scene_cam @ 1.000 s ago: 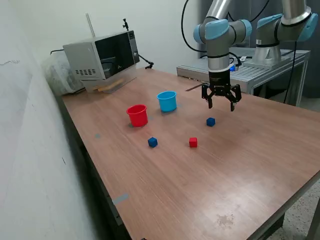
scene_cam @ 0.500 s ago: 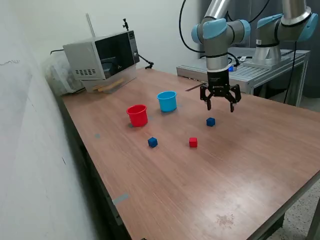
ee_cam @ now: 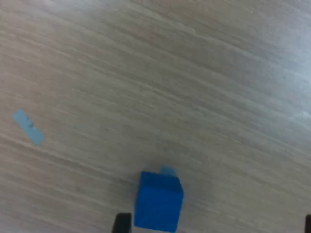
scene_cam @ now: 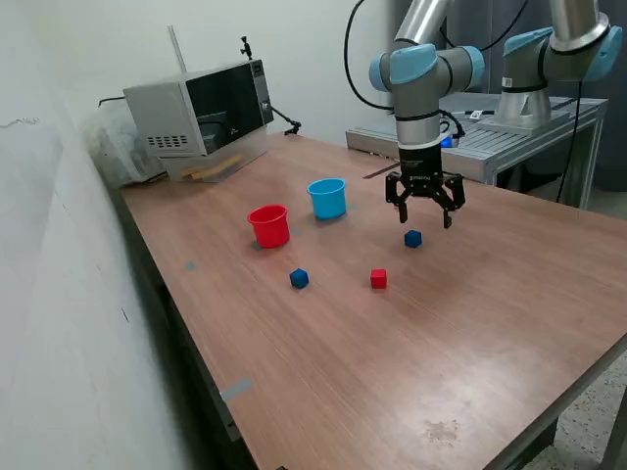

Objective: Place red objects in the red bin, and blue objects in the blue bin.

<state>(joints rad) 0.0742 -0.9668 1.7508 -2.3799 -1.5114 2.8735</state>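
Nothing visibly sorted yet: one red cube (scene_cam: 378, 279) and two blue cubes (scene_cam: 412, 238) (scene_cam: 299, 279) lie loose on the desk (scene_cam: 470, 333); inside of red bin (scene_cam: 268, 225) and blue bin (scene_cam: 327, 198) hidden. Tool (scene_cam: 424, 201) spread open, empty, hanging just above the nearer blue cube. Plenty of bare desk all around; edges well apart.

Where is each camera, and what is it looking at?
Exterior view: off the arm, above a table corner, looking across at the cups, cubes and arm; the open pincer shows.
Wrist view: on the wrist, facing down at the wooden table; only dark pincer tips show.
Both see the blue cube below the pincer.
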